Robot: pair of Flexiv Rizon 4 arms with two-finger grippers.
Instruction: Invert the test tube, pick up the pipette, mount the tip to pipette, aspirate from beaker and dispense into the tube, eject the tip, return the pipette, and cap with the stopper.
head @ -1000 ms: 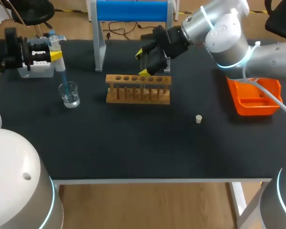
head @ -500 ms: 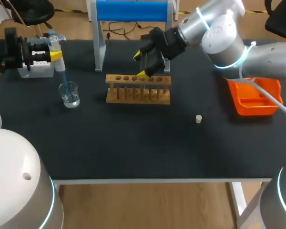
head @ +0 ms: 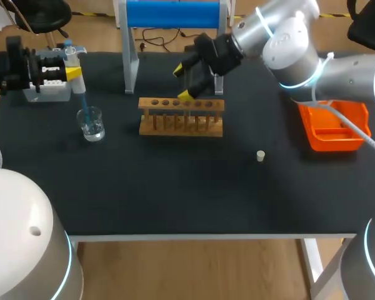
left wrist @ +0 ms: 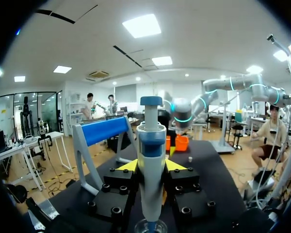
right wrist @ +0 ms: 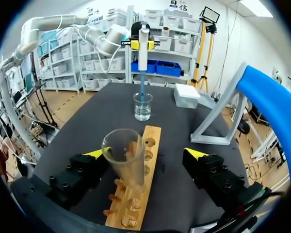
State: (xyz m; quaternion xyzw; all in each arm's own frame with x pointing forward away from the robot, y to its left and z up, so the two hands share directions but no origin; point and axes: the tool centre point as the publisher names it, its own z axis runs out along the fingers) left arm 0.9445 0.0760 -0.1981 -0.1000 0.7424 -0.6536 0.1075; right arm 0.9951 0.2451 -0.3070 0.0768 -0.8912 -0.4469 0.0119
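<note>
My left gripper [head: 73, 72] is shut on the blue-and-white pipette [head: 75, 65], held upright at the table's far left. Its blue tip dips into the glass beaker [head: 91, 123]. From the left wrist the pipette [left wrist: 151, 160] stands between the yellow fingertips, with the beaker rim [left wrist: 150, 226] below. My right gripper [head: 187, 81] hangs open over the wooden rack [head: 181, 117]. In the right wrist view the clear test tube [right wrist: 123, 162] stands mouth up in the rack [right wrist: 151, 140], between the fingers and close to one. The small white stopper [head: 260, 155] lies alone on the mat.
An orange bin [head: 333, 128] sits at the right edge under my right arm. A white box [head: 47, 92] lies behind the beaker. A stand with a blue roller [head: 172, 14] rises at the back middle.
My right gripper has shifted a little left and back along the rack, staying open. The left arm, pipette and beaker have not moved.
</note>
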